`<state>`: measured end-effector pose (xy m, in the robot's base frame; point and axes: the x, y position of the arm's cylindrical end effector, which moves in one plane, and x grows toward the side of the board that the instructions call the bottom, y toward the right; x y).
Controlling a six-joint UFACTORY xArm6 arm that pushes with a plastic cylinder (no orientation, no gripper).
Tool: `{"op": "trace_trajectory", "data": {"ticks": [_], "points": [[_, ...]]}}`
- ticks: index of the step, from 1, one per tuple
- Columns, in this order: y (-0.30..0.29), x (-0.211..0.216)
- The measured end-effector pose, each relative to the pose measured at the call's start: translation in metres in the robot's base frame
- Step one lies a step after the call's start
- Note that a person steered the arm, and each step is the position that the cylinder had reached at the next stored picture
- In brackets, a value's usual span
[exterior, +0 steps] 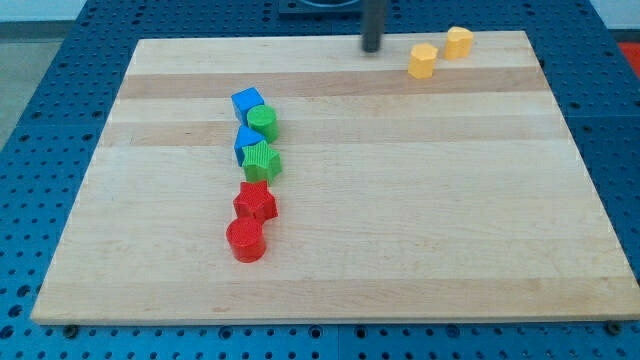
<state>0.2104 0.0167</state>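
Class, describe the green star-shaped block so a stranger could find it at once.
On the wooden board, a column of six blocks runs left of centre, far from my tip. The green star block is fourth from the top, between a blue block and a red star.

My rod hangs upright at the view's top, right of centre. My tip [372, 48] sits low, blurred.

On your pale striped wooden board [400, 200] (blue pegboard surround), you see two blue blocks [246, 102], two green [263, 122], two red [245, 240], two yellow [423, 60].
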Motion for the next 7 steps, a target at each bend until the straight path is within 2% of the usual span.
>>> {"op": "trace_trajectory", "data": {"ticks": [1, 2, 3, 5, 6, 7], "points": [[-0.076, -0.002], [-0.123, 0.023], [-0.154, 0.094], [-0.167, 0.107], [-0.192, 0.134], [-0.197, 0.204]]}}
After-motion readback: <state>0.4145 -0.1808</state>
